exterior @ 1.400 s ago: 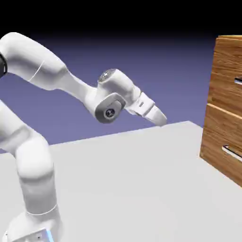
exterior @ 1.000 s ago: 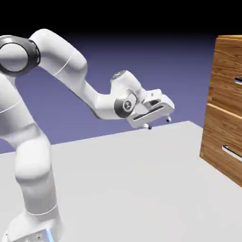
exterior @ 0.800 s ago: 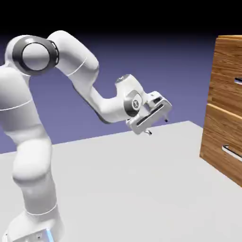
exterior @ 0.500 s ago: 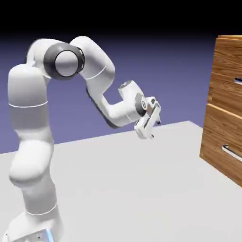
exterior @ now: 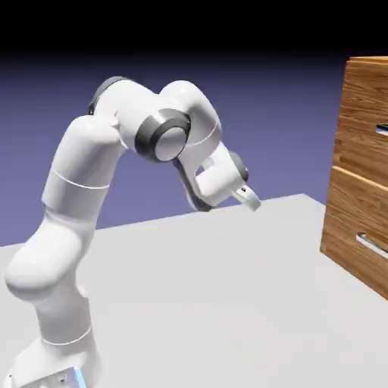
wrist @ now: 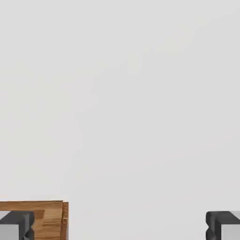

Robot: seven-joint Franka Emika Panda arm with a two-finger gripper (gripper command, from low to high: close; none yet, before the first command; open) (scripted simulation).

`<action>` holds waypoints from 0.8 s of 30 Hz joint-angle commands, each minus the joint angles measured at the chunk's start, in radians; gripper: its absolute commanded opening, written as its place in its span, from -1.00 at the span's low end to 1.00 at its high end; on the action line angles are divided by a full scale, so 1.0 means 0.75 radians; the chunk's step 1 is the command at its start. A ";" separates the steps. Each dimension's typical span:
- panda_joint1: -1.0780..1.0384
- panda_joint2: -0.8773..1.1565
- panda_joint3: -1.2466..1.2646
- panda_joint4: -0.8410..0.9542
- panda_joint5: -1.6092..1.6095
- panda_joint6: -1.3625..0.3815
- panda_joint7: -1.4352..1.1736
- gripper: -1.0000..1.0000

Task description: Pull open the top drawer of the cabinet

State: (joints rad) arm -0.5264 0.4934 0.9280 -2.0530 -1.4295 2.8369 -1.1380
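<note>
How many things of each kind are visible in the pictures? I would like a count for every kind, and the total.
Robot arm: 1
Gripper: 1, open, nothing between its fingertips
Cabinet: 1
Drawer fronts: 2, the top drawer and the lower drawer
Silver bar handles: 2, the upper handle and the lower handle, both cut off at the picture's edge
Table: 1
Total: 8

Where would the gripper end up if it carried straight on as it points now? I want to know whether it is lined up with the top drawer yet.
Probably on the bare table, which fills the hand view; the cabinet sits only at one corner.
</note>
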 commanded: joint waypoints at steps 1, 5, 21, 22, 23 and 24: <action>-0.017 0.033 0.029 0.023 -0.044 -0.006 -0.058 0.00; -0.083 0.164 0.143 0.117 -0.221 -0.031 -0.290 0.00; -0.349 0.689 0.601 0.491 -0.926 -0.130 -1.218 0.00; -0.366 0.722 0.630 0.514 -0.971 -0.136 -1.276 0.00; -0.382 0.755 0.659 0.537 -1.015 -0.142 -1.334 0.00; -0.399 0.788 0.687 0.561 -1.059 -0.148 -1.392 0.00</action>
State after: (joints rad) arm -0.8255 1.0841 1.4435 -1.6324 -2.2235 2.7258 -2.1817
